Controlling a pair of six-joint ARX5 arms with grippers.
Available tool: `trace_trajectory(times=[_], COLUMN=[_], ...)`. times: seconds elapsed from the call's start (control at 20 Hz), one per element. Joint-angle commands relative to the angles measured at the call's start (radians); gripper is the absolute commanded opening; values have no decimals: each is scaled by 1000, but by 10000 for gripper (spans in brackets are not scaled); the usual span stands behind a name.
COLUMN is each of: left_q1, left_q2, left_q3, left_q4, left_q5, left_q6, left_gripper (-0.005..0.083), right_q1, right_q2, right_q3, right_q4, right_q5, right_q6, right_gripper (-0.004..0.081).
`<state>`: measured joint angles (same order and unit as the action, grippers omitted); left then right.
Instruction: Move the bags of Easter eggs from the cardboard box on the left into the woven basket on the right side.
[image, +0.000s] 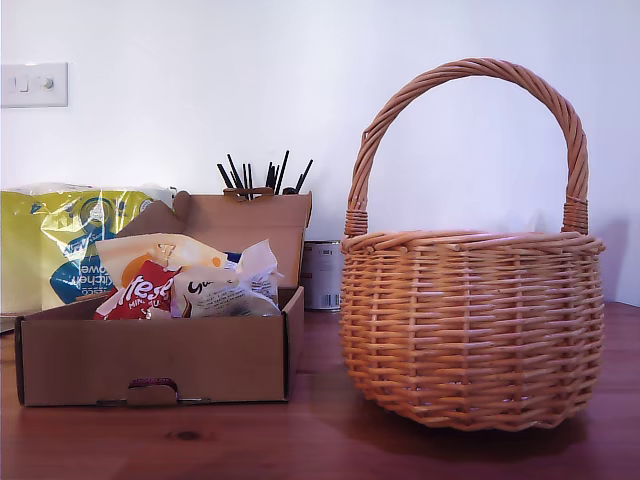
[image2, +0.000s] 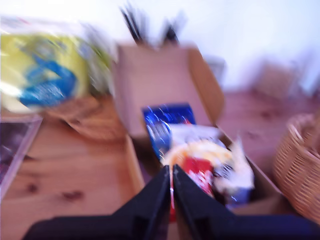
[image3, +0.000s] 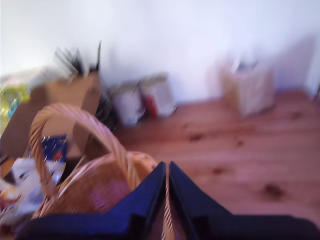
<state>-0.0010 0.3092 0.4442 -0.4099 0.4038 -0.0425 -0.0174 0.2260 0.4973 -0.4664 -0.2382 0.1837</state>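
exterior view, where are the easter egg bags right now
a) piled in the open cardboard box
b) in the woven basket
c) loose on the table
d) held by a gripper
a: the bags of Easter eggs sit heaped in the open cardboard box, at the exterior view's left of the woven basket.

Arched handle (image: 470, 70) spans the basket (image: 470, 340) mouth; sides open.

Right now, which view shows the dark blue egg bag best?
The first wrist view: the dark blue bag lies uncovered at the back of the cardboard box, though blurred. The second wrist view catches a blurred blue patch behind the basket handle. The exterior view hides it behind other bags.
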Motion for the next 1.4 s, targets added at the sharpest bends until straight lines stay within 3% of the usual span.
trace_trajectory(times=[0.0,0.15,0.2,0.35,0.45,0.7,0.95,1.35], left_q1=[-16,-48,-59,-101,-145,-210,-217,-218], left_q2=[97,288,357,562,680,903,1098,1368], left_q3=[54,191,234,358,436,610,735,834], left_q4=[-44,-124,-132,-156,-182,-188,-208,-292], left_q5=[79,173,182,152,116,13,23,33], left_q6=[106,362,406,444,560,655,658,785], left_gripper=[-21,-5,90,807,764,764,763,763], right_q1=[4,4,4,4,4,4,4,4], right_q2=[55,128,146,186,204,236,265,304], right_q3=[37,82,88,89,89,89,89,89], right_q4=[-21,9,17,19,20,21,35,51], right_q5=[-69,-183,-195,-205,-206,-206,-206,-206], right_q6=[4,31,30,30,30,26,24,-9], right_gripper=[-12,-12,-12,-12,-12,-12,-12,-12])
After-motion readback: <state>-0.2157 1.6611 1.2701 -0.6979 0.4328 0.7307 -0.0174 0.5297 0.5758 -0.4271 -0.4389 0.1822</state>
